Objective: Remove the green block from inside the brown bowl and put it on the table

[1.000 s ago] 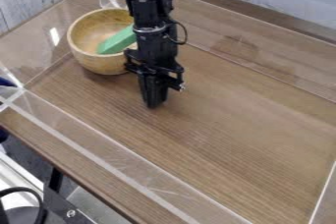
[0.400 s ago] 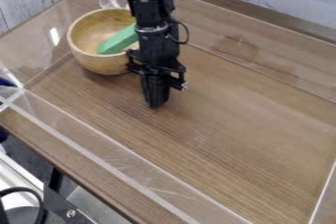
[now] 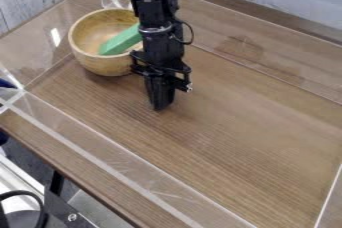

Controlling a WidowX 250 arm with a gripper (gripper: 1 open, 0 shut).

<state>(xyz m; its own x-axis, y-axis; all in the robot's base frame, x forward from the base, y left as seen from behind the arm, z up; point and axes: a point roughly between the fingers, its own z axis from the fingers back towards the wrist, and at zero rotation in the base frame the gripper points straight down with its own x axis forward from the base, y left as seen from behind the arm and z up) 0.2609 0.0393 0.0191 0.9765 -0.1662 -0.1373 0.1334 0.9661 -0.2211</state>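
Camera: got the green block [image 3: 122,41] inside the brown bowl [image 3: 91,34], lying at a slant, partly hidden behind the arm [image 3: 155,22]. Have the gripper [image 3: 159,98] outside the bowl, just beside the near right of it in view, pointing down low over the table [image 3: 221,137]. Pressed together at the tips, not pinching the block. Can't tell about contact with the tabletop. See a black cable [image 3: 23,194] at lower left.

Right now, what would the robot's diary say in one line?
claw: shut, empty | green block: inside bowl | table: beneath bowl
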